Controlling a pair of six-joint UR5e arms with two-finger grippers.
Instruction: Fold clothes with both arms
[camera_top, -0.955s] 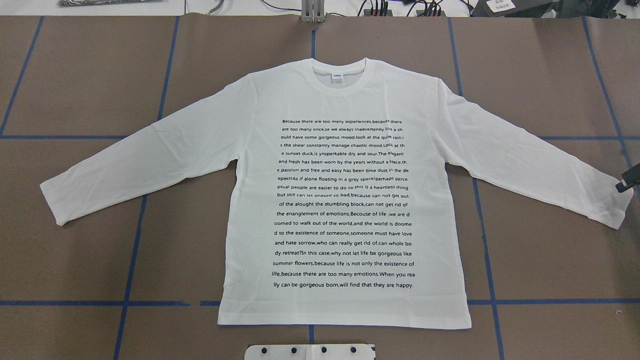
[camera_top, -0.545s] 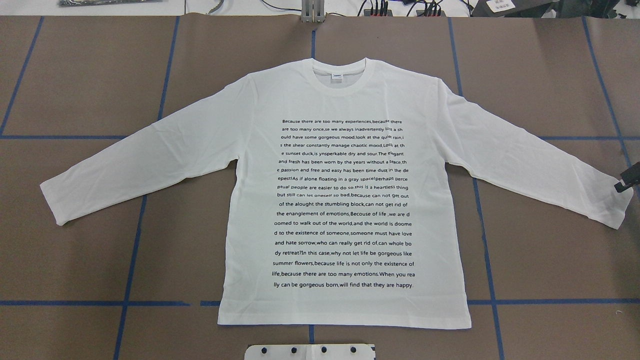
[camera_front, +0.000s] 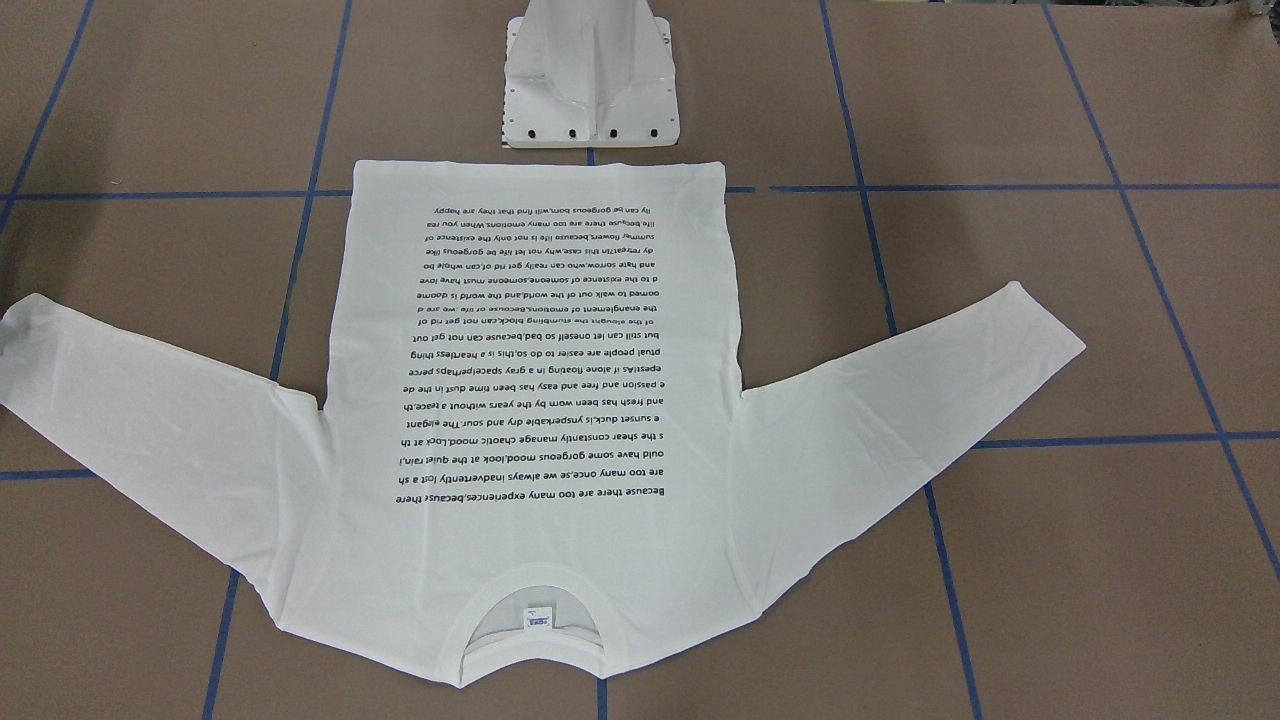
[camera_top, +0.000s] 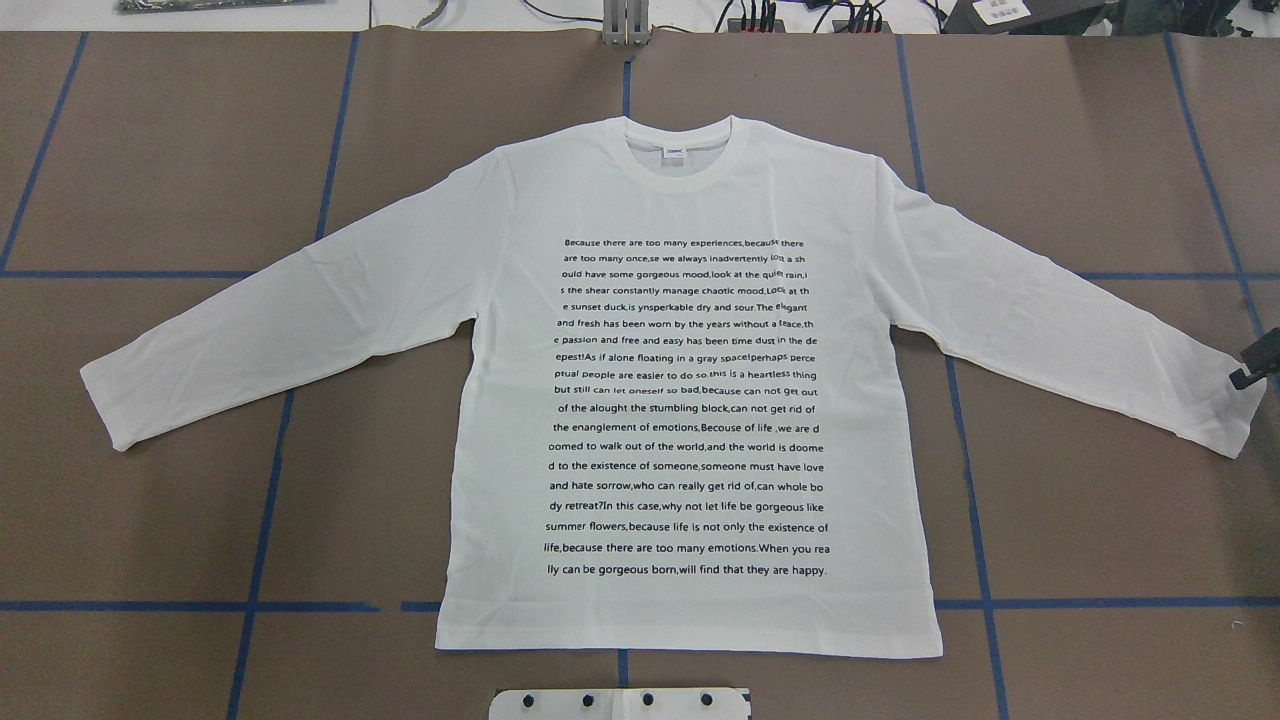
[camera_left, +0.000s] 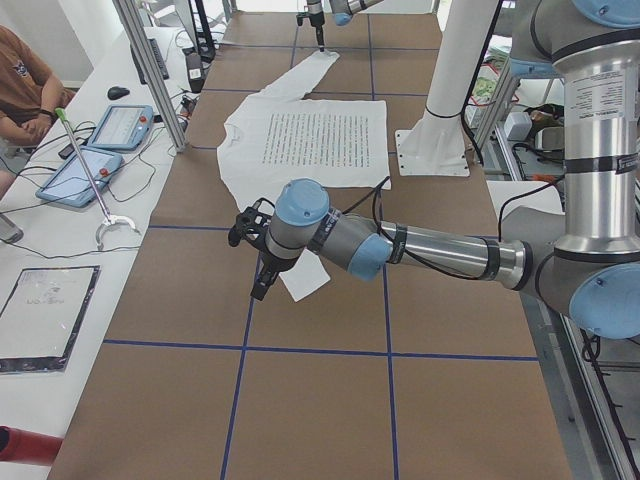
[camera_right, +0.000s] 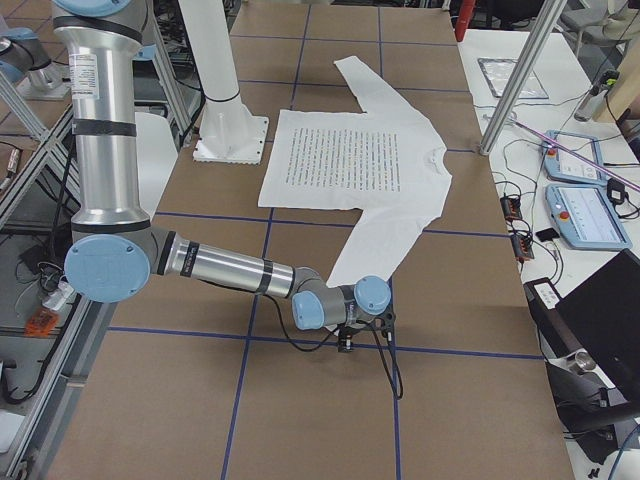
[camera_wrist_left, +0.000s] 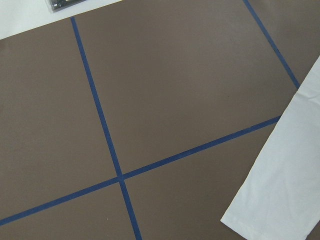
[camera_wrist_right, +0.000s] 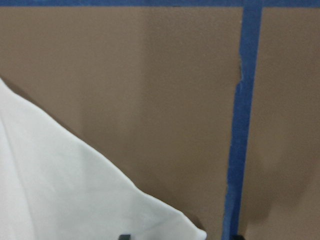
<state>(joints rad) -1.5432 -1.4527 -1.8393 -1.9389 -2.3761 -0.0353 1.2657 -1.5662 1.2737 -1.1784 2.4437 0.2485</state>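
Brown table covering (camera_top: 150, 150), marked with a grid of blue tape lines (camera_top: 265, 500), carries the T-shirt (camera_top: 690, 200). The T-shirt lies flat with its printed side up, both sleeves spread outward. Its hem is next to the white pedestal base (camera_front: 590, 90) and its collar (camera_top: 680, 150) is on the far side.

The right gripper (camera_top: 1245, 374) is at the right sleeve cuff (camera_top: 1245, 420). In the right wrist view its two dark fingertips (camera_wrist_right: 125, 236) stand apart, with the cuff corner between them and nothing gripped.

The left gripper (camera_left: 260, 280) is high above the table near the left sleeve cuff (camera_left: 305, 280). Its jaws are apart.

Compared with one second earlier, the right gripper has shifted only marginally at the cuff. The T-shirt outline is unchanged.
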